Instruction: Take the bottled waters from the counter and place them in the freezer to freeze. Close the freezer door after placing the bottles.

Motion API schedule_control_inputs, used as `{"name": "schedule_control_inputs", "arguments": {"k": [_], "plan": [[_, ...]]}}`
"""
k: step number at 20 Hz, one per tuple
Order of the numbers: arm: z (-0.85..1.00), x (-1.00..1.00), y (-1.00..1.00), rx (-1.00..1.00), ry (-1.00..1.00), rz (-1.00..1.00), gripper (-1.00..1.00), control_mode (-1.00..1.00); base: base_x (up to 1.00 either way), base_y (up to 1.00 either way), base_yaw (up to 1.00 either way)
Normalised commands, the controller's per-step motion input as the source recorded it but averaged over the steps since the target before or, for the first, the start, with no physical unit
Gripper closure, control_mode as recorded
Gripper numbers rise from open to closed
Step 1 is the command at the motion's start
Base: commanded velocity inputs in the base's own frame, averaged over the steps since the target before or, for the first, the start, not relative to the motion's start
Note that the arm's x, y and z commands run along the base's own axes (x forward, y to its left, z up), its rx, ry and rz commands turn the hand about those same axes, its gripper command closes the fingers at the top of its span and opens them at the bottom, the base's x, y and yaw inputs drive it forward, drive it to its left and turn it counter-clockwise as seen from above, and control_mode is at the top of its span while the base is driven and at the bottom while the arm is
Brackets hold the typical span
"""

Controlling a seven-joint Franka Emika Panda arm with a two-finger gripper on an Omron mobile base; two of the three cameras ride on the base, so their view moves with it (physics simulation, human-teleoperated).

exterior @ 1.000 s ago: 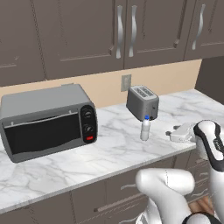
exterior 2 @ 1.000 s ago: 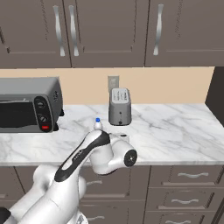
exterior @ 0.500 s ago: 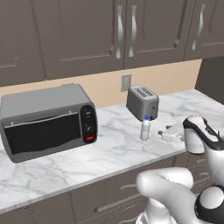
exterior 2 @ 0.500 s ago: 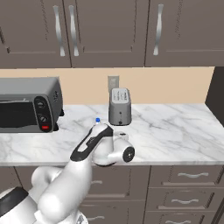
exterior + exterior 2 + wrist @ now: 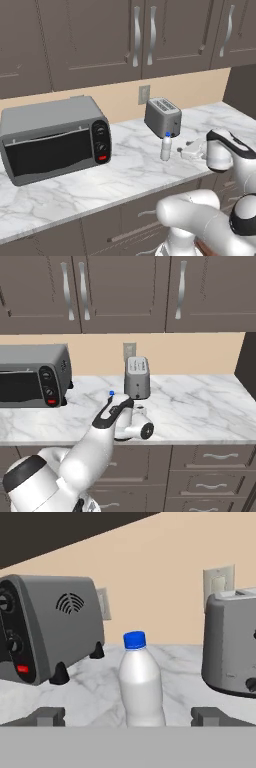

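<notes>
A whitish bottle (image 5: 141,682) with a blue cap stands upright on the marble table (image 5: 125,170), just in front of the toaster (image 5: 163,117) and right of the toaster oven (image 5: 52,137). The gripper (image 5: 128,717) faces it, fingers (image 5: 49,716) spread wide to either side, holding nothing.

Arm reaches low over counter (image 5: 125,175) front edge, wrist level; gripper (image 5: 128,717) spread wide, fingertips (image 5: 48,716) apart, nothing clamped.

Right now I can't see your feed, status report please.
Gripper open, level with whitish bottle, fingertips either side. Bottle upright on counter. Toaster beside it, not blocking.
</notes>
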Motion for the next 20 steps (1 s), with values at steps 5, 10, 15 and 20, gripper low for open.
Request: {"name": "schedule_control_inputs", "arguments": {"k": [5,10,15,20], "plan": [[-0.02,0.14,-0.01,0.00,0.00,-0.03,-1.00,-1.00,0.00,0.00,0.00],[-0.01,0.05,0.00,0.00,0.00,-0.01,-1.00,-1.00,0.00,0.00,0.00],[0.00,0.00,0.18,0.00,0.00,0.01,-1.00,-1.00,0.00,0.00,0.00],[0.00,0.01,0.15,0.00,0.00,0.00,-1.00,-1.00,0.00,0.00,0.00]]}}
